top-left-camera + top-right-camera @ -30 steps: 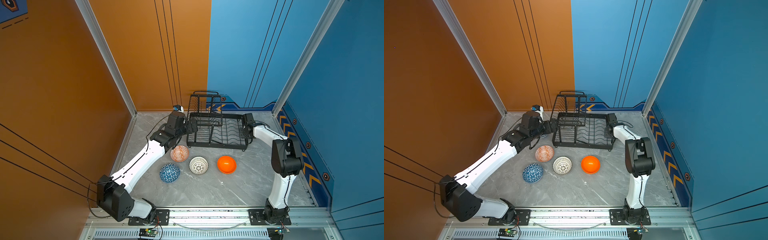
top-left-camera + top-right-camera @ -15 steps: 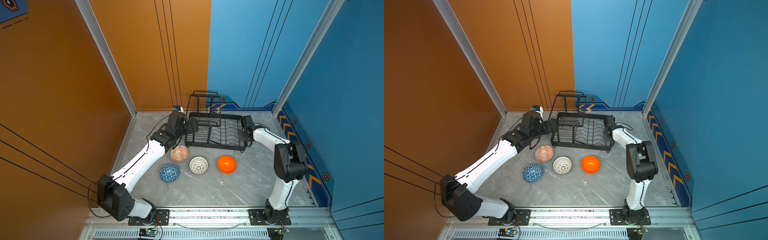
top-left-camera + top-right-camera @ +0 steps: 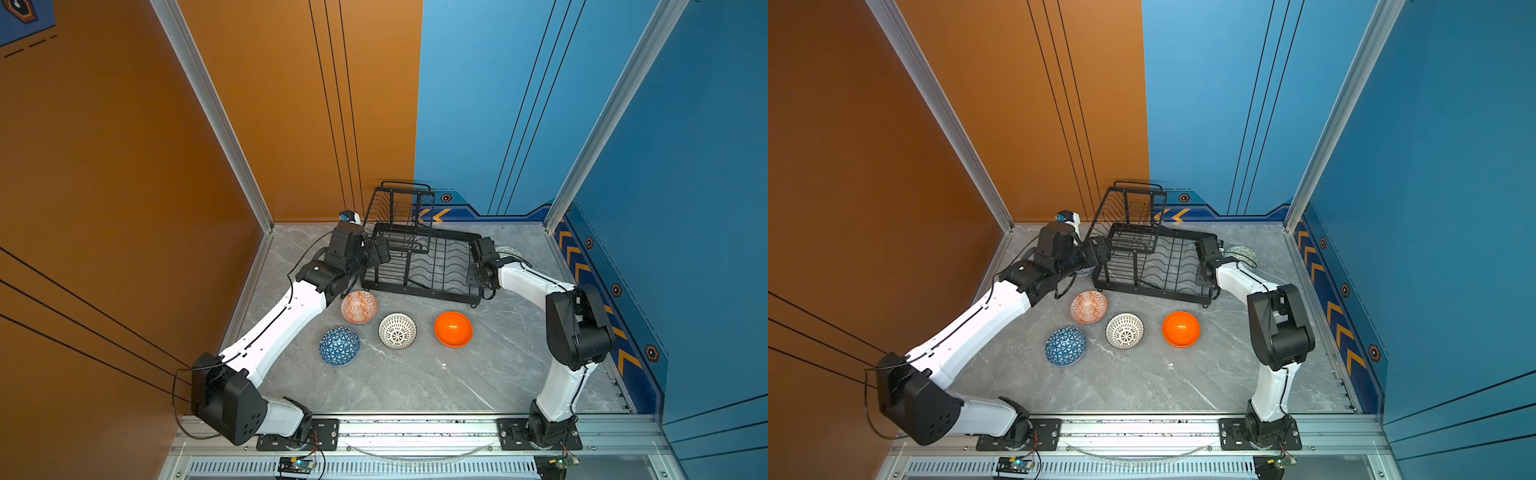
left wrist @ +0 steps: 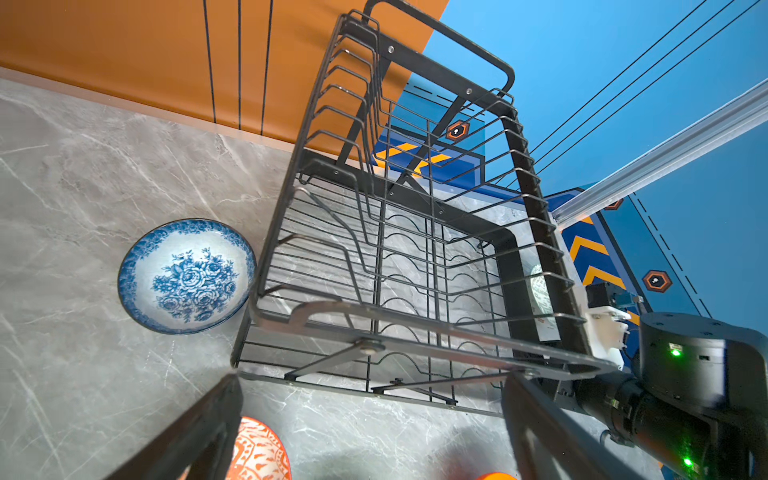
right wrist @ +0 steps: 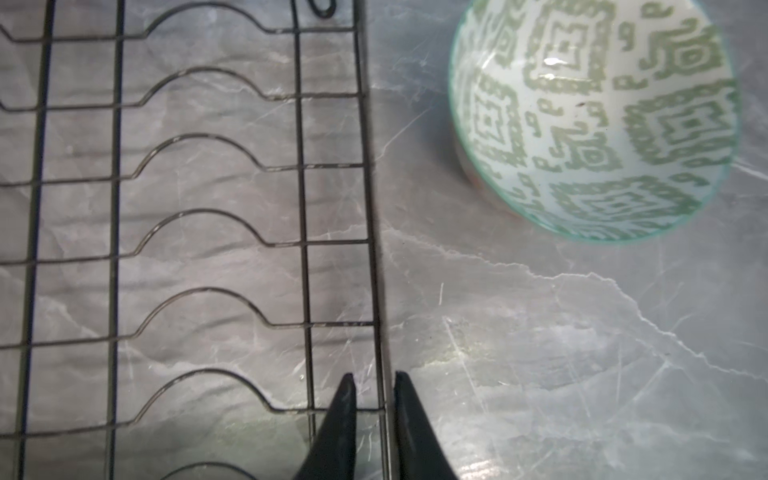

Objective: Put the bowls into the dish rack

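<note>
- Grey marble table (image 3: 415, 382), walls orange and blue.
- Right gripper (image 5: 374, 378): jaws narrow, astride the side rim wire of the dish rack (image 3: 419, 266); can't tell if truly clamped. Likely there to drag or steady the rack.
- Left gripper (image 4: 372, 376): jaws spread wide, holding nothing, at the rack's opposite end, hovering well above the table, not bracing it.
- Rack sits skewed at the back of the table and is empty.
- Floral bowl (image 4: 187, 276) just beside the left end, green bowl (image 5: 594, 120) beside the right end, both on the table.
- Orange-white bowl (image 3: 359, 306), dotted bowl (image 3: 397, 330), orange bowl (image 3: 453, 329) and blue triangle bowl (image 3: 339, 345) in front, none loaded.
</note>
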You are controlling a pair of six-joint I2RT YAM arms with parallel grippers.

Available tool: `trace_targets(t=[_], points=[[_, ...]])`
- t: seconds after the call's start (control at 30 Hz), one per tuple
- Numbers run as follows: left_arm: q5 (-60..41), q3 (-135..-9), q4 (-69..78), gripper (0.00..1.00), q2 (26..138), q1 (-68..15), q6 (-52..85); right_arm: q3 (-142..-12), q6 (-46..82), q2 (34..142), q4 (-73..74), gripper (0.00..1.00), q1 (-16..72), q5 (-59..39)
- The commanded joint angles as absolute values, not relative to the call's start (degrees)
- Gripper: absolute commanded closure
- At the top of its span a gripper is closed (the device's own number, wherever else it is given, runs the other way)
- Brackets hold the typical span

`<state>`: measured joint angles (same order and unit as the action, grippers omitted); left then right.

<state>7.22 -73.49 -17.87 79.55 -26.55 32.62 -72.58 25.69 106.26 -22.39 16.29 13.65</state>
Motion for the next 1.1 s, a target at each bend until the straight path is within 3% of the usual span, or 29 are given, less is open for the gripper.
trace_targets(t=[0.0,0.17,0.3,0.47,0.7,0.93,1.07], points=[[6.96,-71.53,-18.55,0.02,75.33,-25.65,32.2,-71.95,27.22,102.35,-23.34,0.7,16.8,11.95],[5.89,-68.54,-19.38,0.02,71.98,-24.33,34.52,-72.04,25.97,98.57,-26.69,0.28,16.3,13.32],[4.67,-65.34,-19.38,0.02,69.18,-24.24,36.37,-69.2,26.52,94.26,-27.77,0.01,16.66,14.19],[2.96,-60.65,-19.42,0.02,64.85,-24.93,39.03,-63.26,31.96,86.43,-28.79,0.0,16.83,14.59],[2.23,-52.08,-19.42,0.02,57.59,-28.68,42.09,-53.06,35.32,76.5,-24.35,0.0,16.02,4.47],[1.38,-46.34,-19.28,0.02,56.64,-34.62,44.57,-46.46,34.34,65.8,-26.61,0.0,20.74,3.61],[1.4,-45.99,-17.0,0.02,59.15,-38.53,45.26,-44.31,33.88,64.24,-28.04,0.08,22.57,-0.08]])
